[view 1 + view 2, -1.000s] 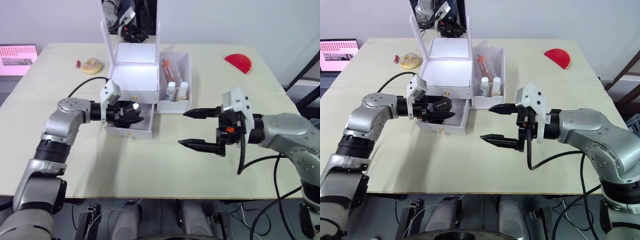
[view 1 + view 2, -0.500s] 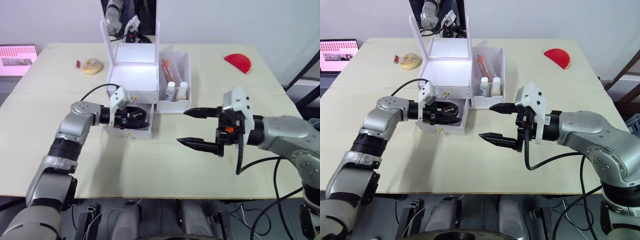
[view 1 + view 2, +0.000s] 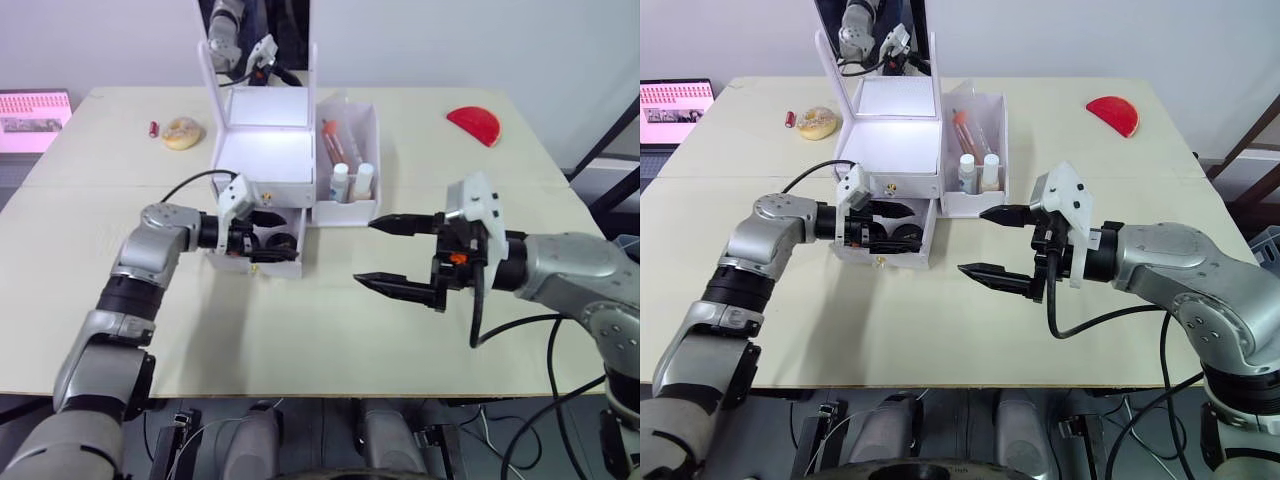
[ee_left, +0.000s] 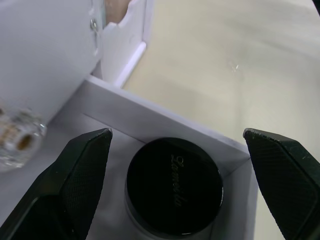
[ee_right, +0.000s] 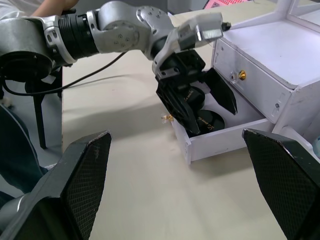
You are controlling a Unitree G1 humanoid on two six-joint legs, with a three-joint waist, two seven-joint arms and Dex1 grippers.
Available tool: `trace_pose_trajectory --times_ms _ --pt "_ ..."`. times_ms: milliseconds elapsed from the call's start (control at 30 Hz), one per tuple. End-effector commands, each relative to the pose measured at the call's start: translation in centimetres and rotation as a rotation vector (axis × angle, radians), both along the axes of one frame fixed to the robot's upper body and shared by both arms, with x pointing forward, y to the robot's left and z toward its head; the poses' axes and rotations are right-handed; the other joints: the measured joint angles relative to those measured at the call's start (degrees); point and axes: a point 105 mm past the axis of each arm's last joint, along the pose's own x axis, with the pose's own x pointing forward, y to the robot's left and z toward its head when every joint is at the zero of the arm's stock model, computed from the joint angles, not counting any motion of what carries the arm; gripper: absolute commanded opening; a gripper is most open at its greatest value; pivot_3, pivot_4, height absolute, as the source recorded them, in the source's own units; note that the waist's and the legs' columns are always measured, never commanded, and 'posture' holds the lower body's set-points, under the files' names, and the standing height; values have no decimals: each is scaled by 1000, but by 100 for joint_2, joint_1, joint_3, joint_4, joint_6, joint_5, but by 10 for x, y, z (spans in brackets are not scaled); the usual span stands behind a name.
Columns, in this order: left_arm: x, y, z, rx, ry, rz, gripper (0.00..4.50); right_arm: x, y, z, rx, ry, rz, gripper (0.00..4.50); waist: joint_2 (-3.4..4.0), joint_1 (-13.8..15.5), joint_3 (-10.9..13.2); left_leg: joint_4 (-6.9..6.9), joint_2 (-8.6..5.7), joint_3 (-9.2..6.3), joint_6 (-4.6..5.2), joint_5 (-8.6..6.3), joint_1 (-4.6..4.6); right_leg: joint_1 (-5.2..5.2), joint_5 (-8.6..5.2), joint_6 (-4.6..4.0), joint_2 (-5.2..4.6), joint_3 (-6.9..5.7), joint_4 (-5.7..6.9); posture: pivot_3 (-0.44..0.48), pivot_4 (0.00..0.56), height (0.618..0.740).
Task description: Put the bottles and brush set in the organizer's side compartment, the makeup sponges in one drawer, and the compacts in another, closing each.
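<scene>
Pale tabletop (image 3: 300, 330) fills the scene, and far over on the left edge there's a pink screen (image 3: 35, 112), then a small red item (image 3: 155, 128) and a tan makeup sponge (image 3: 183, 131) lying loose near the back. Moving in, the left gripper (image 3: 268, 228) is reaching forward with the forearm low and level, its fingers spread wide apart inside the pulled-out lower drawer (image 3: 262, 262) of the white organizer (image 3: 265, 158), and they grip nothing; the wrist view shows a black compact (image 4: 174, 186) sitting in the drawer between the two fingertips, with daylight on both sides. A second compact (image 5: 209, 120) lies next to it in the same drawer. Up top, the organizer's mirrored lid (image 3: 258, 40) stands open. Just right of the drawers, the side compartment (image 3: 350, 150) holds two white-capped bottles (image 3: 353, 182) and the brush set (image 3: 335, 140). Further right, the right gripper (image 3: 398, 256) hovers above the table, elbow bent, fingers pointing at the organizer and splayed wide, empty. Away at the far right rear sits a red semicircular sponge (image 3: 476, 124).
</scene>
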Motion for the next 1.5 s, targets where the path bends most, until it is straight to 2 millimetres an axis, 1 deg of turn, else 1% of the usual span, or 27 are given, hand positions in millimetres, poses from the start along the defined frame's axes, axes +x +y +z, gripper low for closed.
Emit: trace_pose_trajectory --times_ms 33,67,133,167,233,267,300,367,400,467,567,633,733,800,900,967,1067,1300,1400,1500 --pt "-14 7 46 -90 -79 -26 4422 -5 3 6 5 -48 15 4500 0 -8 0 0 0 0 0 0 0 0 0 0 0 0 0 0 150 739" --pt "-24 12 55 -113 -72 -37 4422 -5 2 6 5 -47 13 4500 0 -10 0 0 1 -1 0 0 -1 -1 0 0 0 0 1 0 150 739" --pt "-39 21 65 -121 -63 -46 4422 -5 2 6 5 -45 9 4500 1 -30 1 -2 1 -1 0 0 0 -1 0 1 0 0 1 0 150 739" --pt "-47 26 66 -115 -52 -48 4205 -5 1 5 5 -44 8 4500 4 -42 0 -3 1 -1 0 0 1 -2 -2 2 0 0 1 0 150 739" --pt "-61 37 63 -72 -23 -46 3607 -5 1 5 5 -43 7 4500 9 -38 2 -8 2 -1 1 -1 4 -2 -5 4 0 1 3 0 150 739" --pt "-68 44 58 -42 -4 -41 3100 -5 1 4 6 -41 8 4500 9 -32 2 -8 2 0 1 -1 6 -2 -7 0 0 1 6 0 150 739" --pt "-73 48 55 -23 8 -38 2705 -5 1 4 7 -41 9 4500 9 -32 2 -8 2 -1 1 0 6 -2 -14 -9 0 0 8 0 150 739" --pt "-82 55 45 47 27 -30 1667 -5 2 4 8 -39 12 4500 6 -14 4 -7 2 -1 1 0 6 -3 -15 -13 0 0 9 0 150 739" --pt "-84 60 38 96 28 -25 1214 -5 2 4 7 -38 13 4500 5 -6 4 -6 2 -1 0 0 4 -3 -14 -14 0 0 9 0 150 739" --pt "-87 68 25 183 23 -18 117 -5 2 3 7 -36 15 4500 5 15 4 -3 2 -1 0 0 4 -2 -14 -17 0 1 8 0 150 739" --pt "-81 75 -1 331 -19 -4 51 -5 2 3 8 -34 19 4500 7 21 4 -2 2 0 0 0 4 -2 -13 -19 0 1 7 0 150 739" --pt "-75 74 -16 404 -57 -1 51 -5 3 3 9 -34 20 4500 7 15 4 -3 1 -1 0 0 2 -2 -13 -19 0 0 5 0 150 739" --pt "-60 67 -26 426 -101 38 51 -5 3 3 8 -33 19 4500 8 19 4 -4 1 0 0 0 0 -2 -12 -19 0 0 3 0 150 739" --pt "-48 65 -30 454 -138 62 51 -6 3 2 8 -32 18 4500 6 13 4 -3 1 0 0 0 0 -2 -12 -18 0 0 5 0 150 739" --pt "-31 59 -25 435 -179 103 51 -6 3 2 7 -30 12 4500 5 14 4 -1 1 0 0 0 0 -2 -11 -17 0 0 7 0 150 739" --pt "-25 57 -23 429 -196 108 51 -7 3 1 7 -30 11 4500 6 12 3 -1 1 0 0 0 1 -2 -11 -17 0 0 7 0 150 739" --pt "-9 53 -24 441 -215 134 51 -7 4 1 14 -32 5 4500 6 8 3 -2 1 1 0 0 1 -2 -11 -16 0 0 7 0 150 739" --pt "26 31 -18 342 -228 242 51 -7 6 1 23 -35 2 4500 5 18 2 4 0 -1 1 0 1 -1 -2 0 0 0 14 0 150 739" --pt "37 27 -16 324 -249 286 51 -7 7 1 24 -37 1 4500 5 17 2 4 0 -1 1 0 2 -1 0 3 0 0 14 0 150 739" --pt "44 27 -16 316 -259 316 51 -8 8 1 26 -36 1 4500 5 19 2 3 0 -1 1 0 4 -1 0 4 1 0 17 0 150 739"
